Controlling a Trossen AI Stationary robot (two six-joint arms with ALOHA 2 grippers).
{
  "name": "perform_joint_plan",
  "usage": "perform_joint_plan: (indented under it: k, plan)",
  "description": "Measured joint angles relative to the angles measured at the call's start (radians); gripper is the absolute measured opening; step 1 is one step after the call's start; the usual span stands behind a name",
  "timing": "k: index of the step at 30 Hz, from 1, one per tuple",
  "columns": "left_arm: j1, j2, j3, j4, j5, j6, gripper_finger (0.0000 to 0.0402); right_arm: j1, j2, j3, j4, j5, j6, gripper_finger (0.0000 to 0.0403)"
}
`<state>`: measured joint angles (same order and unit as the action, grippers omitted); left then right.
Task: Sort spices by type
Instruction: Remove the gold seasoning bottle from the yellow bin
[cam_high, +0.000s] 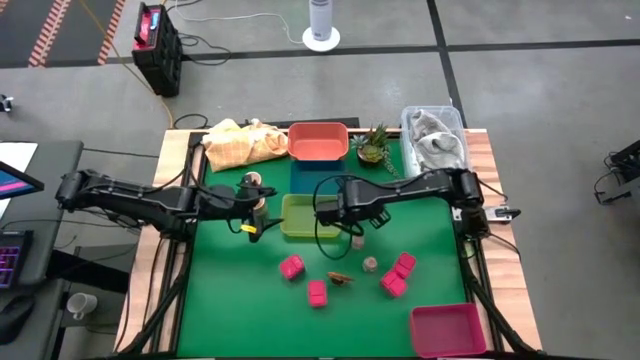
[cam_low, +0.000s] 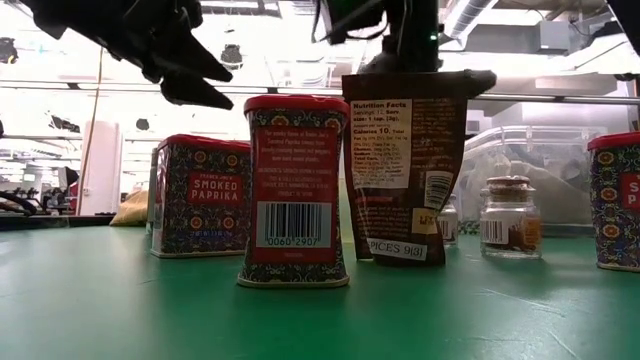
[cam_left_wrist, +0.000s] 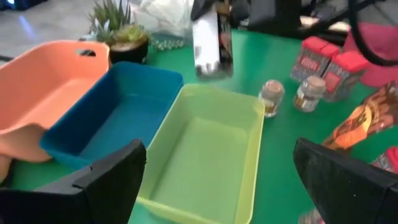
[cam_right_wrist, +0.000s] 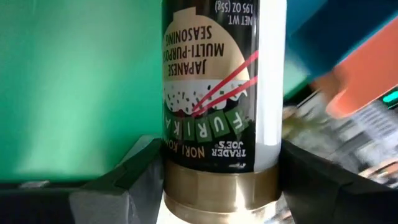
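Spices are sitting scattered on the green desk (cam_high: 230, 310): red smoked paprika tins (cam_low: 293, 190), a brown pouch (cam_low: 404, 165) and small corked glass jars (cam_low: 508, 217) standing upright in the low view; from above the tins are showing as pink blocks (cam_high: 291, 266) in front of the bins.

Right hand (cam_right_wrist: 214, 180) is clamping its two dark fingers (cam_right_wrist: 134, 171) around the gold cap end of a furikake seasoning bottle (cam_right_wrist: 214, 81), label reading upside down in the wrist view. From above, the right arm is reaching in from the desk's right edge toward the centre, its hand hanging at the green bin's (cam_high: 300, 217) right side. In the left wrist view that bottle (cam_left_wrist: 211, 40) is showing lifted beyond the bin's far rim.

Left hand (cam_left_wrist: 233, 180) is hovering with fingers (cam_left_wrist: 109, 177) spread wide apart, gripping nothing, pointing over the lime green bin (cam_left_wrist: 205, 149). Left arm is stretching in from the left edge.

Blue bin (cam_left_wrist: 118, 112) and orange bin (cam_left_wrist: 46, 84) are lying side by side next to the green one.
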<state>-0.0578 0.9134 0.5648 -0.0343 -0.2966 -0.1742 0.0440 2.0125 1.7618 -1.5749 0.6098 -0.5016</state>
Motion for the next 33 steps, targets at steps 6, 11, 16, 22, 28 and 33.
perform_joint_plan:
  k: [6, 11, 16, 22, 28, 33]
  plan:
    - [-0.002, -0.006, 0.0, -0.033, -0.004, -0.021, 0.0389, -0.053, 0.0, -0.06, -0.001, -0.089, 0.031, 0.0286]
    - [-0.014, -0.003, 0.0, -0.029, -0.005, -0.021, 0.0389, -0.115, 0.0, -0.114, 0.018, -0.2, 0.16, 0.0286]
    - [-0.024, -0.007, 0.0, -0.024, -0.025, -0.021, 0.0389, -0.159, -0.001, -0.158, 0.095, -0.22, 0.233, 0.0286]
    - [-0.059, -0.007, 0.0, -0.02, -0.048, -0.024, 0.0389, -0.185, -0.002, -0.207, 0.221, -0.294, 0.227, 0.0286]
    - [-0.116, -0.007, 0.0, -0.041, -0.121, -0.053, 0.0389, -0.213, -0.003, -0.276, 0.349, -0.366, 0.243, 0.0295]
    - [-0.16, -0.007, 0.0, -0.045, -0.152, -0.061, 0.0389, -0.237, -0.007, -0.337, 0.399, -0.444, 0.243, 0.0297]
